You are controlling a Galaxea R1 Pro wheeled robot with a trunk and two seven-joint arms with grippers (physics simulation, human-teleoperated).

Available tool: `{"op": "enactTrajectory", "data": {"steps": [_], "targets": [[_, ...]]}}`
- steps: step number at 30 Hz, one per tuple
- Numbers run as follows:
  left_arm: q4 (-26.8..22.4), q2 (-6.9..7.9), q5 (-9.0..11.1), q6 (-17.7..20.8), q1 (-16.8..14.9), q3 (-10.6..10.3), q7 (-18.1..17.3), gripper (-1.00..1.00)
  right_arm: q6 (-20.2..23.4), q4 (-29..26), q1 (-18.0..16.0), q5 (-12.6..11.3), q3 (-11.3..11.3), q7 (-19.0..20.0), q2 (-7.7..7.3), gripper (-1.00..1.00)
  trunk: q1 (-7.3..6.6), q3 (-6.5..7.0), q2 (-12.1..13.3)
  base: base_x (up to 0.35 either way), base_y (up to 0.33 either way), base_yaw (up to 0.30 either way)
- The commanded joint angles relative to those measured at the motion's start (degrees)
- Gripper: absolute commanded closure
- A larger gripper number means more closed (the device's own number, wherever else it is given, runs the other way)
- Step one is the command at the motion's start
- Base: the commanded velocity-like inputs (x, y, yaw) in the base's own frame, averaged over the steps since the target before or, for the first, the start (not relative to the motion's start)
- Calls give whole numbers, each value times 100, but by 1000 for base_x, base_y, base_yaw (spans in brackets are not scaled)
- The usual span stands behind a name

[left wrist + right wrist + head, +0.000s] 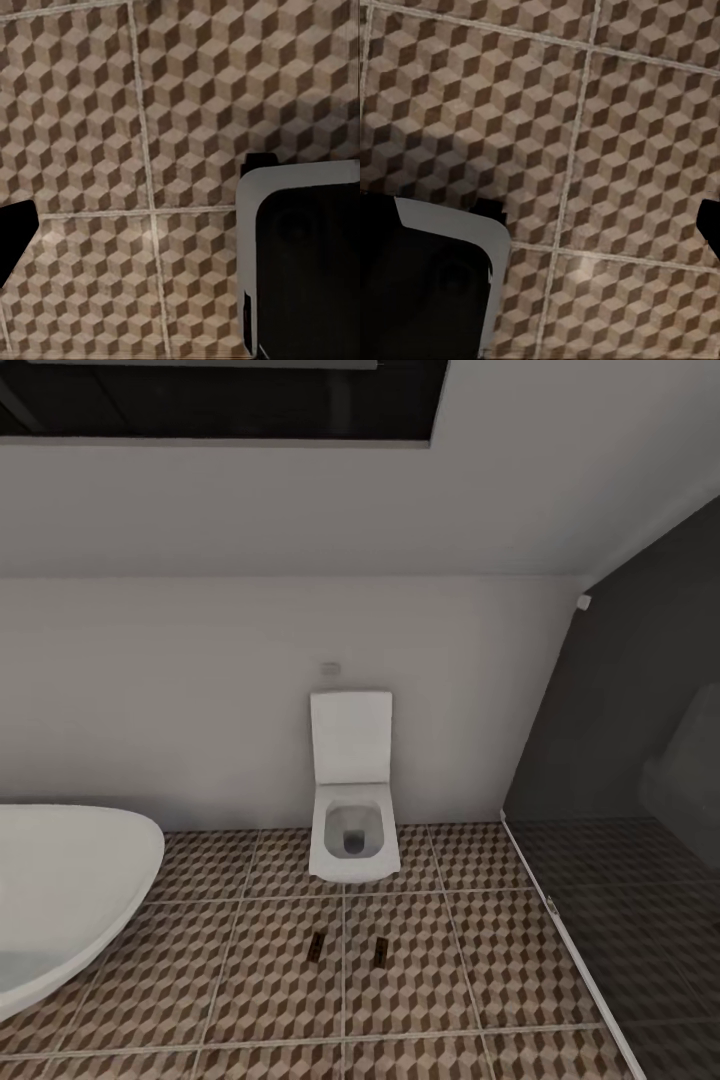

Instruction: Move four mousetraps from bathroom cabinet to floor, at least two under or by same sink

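Two small dark flat pieces lie on the bathroom floor (450,950) in the head view, a left one (316,947) and a right one (381,952), side by side but apart, each on its own tile with a pale grout line running between them. They are too small and dark to say for certain that they are mousetraps. Both sit just in front of a white wall-hung toilet (353,840) with its lid raised against the white wall (200,690). To the left, the rounded rim of a white bathtub (70,890) reaches over the cube-patterned tiles. To the right, a glass screen (620,780) closes off a darker corner, its lower edge running across the floor.

In the left wrist view, the same tiling (112,112) lies below, with a dark, pale-edged part of the robot's body (307,262) at one side and a black shape (11,236) at the opposite edge. The right wrist view shows patterned tiles (585,112) and a like dark, pale-edged body part (427,285). Neither tool's fingers can be made out, so how far each stands open, and whether either has hold of anything, cannot be told.
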Motion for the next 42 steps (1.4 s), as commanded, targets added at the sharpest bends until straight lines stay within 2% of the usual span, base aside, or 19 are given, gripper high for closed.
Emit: {"op": "enactTrajectory", "data": {"steps": [1,7,14,20,27,32,42], "targets": [[24,-10,60,-36,2,-47,-25,-100,6,6,18,-47,30,46,-1,-100,3,-11,-11,0,0,0],[24,-59,66,-1,46,-47,6,-100,295,6,179,-52,30,160,20,-100,3,-11,-11,0,0,0],[24,-186,68,143,54,-45,73,-100,1052,-1,232,-74,19,194,55,-100,3,-11,-11,0,0,0],[18,-269,68,168,55,-38,559,-100,1387,-8,237,-85,6,181,171,-100,3,-11,-11,0,0,0],[16,-395,68,172,55,-35,786,-100,1501,-12,241,-89,4,179,215,-100,3,-11,-11,0,0,0],[16,-491,68,174,55,-31,814,-100,1511,-12,244,-91,-1,183,217,-100,3,-11,-11,0,0,0],[24,-573,69,175,55,-30,822,-100,1515,-12,247,-91,3,182,222,-100,3,41,-11,0,0,-29]]}}
